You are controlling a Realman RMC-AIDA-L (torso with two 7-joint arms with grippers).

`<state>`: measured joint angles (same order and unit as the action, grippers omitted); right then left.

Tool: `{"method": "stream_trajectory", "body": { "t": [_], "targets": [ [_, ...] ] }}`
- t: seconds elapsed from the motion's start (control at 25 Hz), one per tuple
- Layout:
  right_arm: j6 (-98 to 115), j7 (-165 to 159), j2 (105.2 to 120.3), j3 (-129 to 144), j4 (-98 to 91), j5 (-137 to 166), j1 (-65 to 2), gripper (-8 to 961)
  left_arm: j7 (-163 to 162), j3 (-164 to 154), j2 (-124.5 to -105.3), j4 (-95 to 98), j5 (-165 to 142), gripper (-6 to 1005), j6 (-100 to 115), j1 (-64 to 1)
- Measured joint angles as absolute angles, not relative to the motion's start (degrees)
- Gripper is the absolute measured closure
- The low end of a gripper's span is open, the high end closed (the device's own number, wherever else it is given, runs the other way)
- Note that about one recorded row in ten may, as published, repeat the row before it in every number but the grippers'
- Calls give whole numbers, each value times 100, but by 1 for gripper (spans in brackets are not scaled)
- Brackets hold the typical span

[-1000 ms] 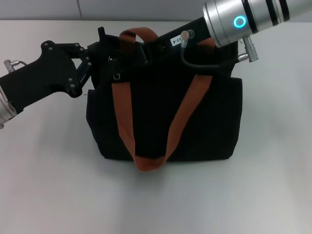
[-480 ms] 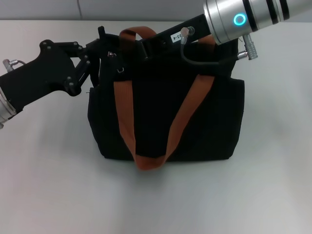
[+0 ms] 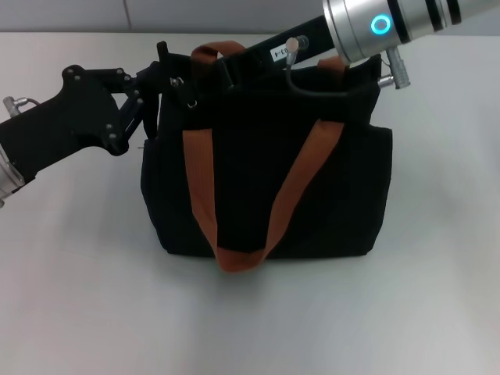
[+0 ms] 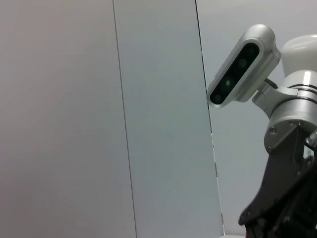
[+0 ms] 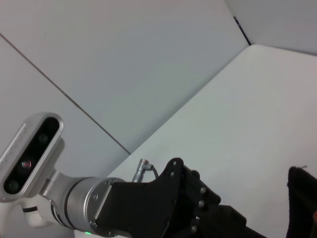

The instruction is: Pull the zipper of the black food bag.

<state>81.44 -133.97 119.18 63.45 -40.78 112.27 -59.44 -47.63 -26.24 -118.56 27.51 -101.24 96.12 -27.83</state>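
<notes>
The black food bag stands upright mid-table in the head view, with rust-orange strap handles hanging down its front. My left gripper is at the bag's top left corner and is shut on the fabric edge there. My right gripper reaches in from the upper right and ends at the bag's top edge beside the far strap; it is black against the black bag. A small silver piece shows on the top edge between the two grippers; I cannot tell if it is the zipper pull.
The bag rests on a pale table with a wall behind. The right wrist view shows my left arm and a corner of the bag. The left wrist view shows the wall and my right arm's wrist camera.
The bag's top left edge is much as it was. The small silver piece has moved up and slightly left. The right arm has shifted a little up and away.
</notes>
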Motion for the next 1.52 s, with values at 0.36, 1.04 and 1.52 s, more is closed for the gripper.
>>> {"method": "stream_trajectory", "body": {
  "t": [0.36,1.04,1.52],
  "targets": [
    [8188,-13909,11918,6511,-4648,11535,-5807,953,-4756,-2601,-11848,2751,-10058,976,9679,-2737],
    [8170,-15333,11953,7155,-5872,12610,-5727,953,-4781,-2584,-11847,2751,-9898,975,9623,-2709],
    [8682,-16273,11955,7235,-7142,13359,-5224,952,-4775,-2575,-11835,2751,-9873,976,9587,-2651]
  ]
}}
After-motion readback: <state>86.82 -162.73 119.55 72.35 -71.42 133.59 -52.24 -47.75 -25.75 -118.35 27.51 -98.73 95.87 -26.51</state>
